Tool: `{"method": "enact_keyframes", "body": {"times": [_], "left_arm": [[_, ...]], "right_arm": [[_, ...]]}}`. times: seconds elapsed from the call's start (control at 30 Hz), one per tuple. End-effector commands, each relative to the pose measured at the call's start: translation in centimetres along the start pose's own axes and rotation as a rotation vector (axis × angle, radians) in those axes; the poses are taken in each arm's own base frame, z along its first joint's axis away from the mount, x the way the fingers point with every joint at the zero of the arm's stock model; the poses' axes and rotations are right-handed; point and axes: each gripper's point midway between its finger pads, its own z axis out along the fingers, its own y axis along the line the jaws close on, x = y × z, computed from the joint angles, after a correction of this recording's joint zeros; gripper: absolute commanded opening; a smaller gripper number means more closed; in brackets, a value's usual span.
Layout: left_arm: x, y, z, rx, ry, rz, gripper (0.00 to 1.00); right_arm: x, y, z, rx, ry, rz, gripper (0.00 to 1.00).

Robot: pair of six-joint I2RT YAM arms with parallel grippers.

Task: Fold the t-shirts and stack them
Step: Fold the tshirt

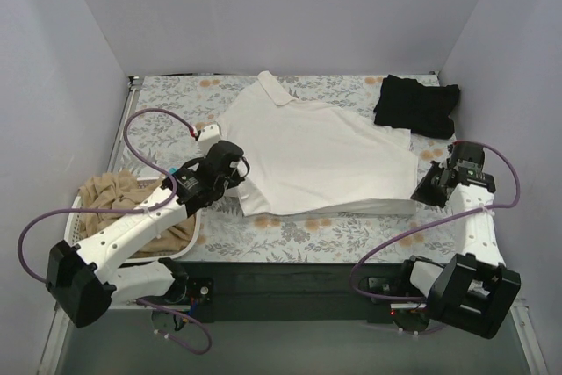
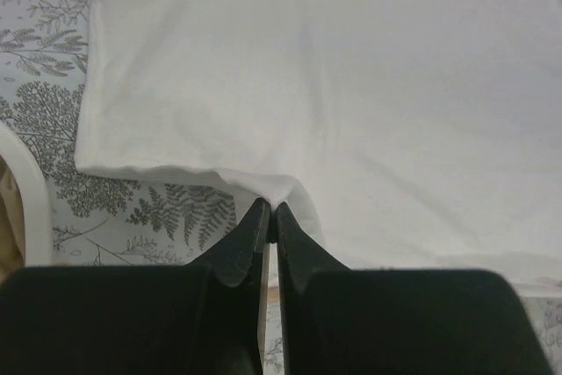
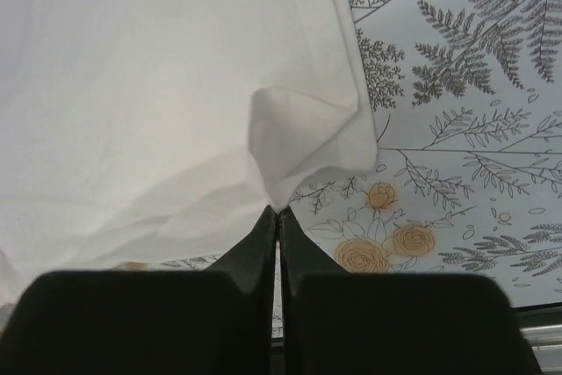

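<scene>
A white t-shirt (image 1: 316, 155) lies spread across the middle of the flowered table, collar toward the back. My left gripper (image 1: 241, 176) is shut on its near left corner; the left wrist view shows the pinched cloth (image 2: 281, 186) at the closed tips of that gripper (image 2: 270, 209). My right gripper (image 1: 420, 191) is shut on the near right corner, where a bunched fold (image 3: 299, 142) rises from the tips of the gripper (image 3: 278, 211). A folded black t-shirt (image 1: 417, 104) sits at the back right. A tan t-shirt (image 1: 118, 199) lies crumpled at the left.
The tan t-shirt rests in a white basket (image 1: 198, 233) under my left arm; the basket rim (image 2: 26, 191) shows in the left wrist view. Grey walls close in the table on the left, back and right. The front strip is plain black.
</scene>
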Motion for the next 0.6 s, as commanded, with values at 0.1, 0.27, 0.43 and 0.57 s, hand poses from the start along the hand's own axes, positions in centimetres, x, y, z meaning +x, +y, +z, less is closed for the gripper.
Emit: {"method": "enact_keyframes", "body": {"times": [0.1, 0.27, 0.43, 0.57], "left_arm": [[-4.9, -1.5, 1.9, 0.087, -0.087, 0.008, 0.0], [-4.6, -2.2, 4.6, 0.087, -0.031, 0.056, 0.0], [-5.9, -2.0, 6.6, 0.084, -0.01, 0.043, 0.0], [-6.7, -1.6, 7.8, 0.082, -0.001, 0.018, 0.0]], "right_arm": [[-5.5, 1.7, 0.6, -0.042, -0.078, -0.029, 0.01], [-6.7, 1.9, 2.3, -0.039, -0.044, -0.011, 0.01], [-7.6, 1.8, 3.7, -0.031, -0.02, -0.01, 0.01], [-8.5, 1.8, 4.5, -0.025, -0.019, -0.007, 0.01]]}}
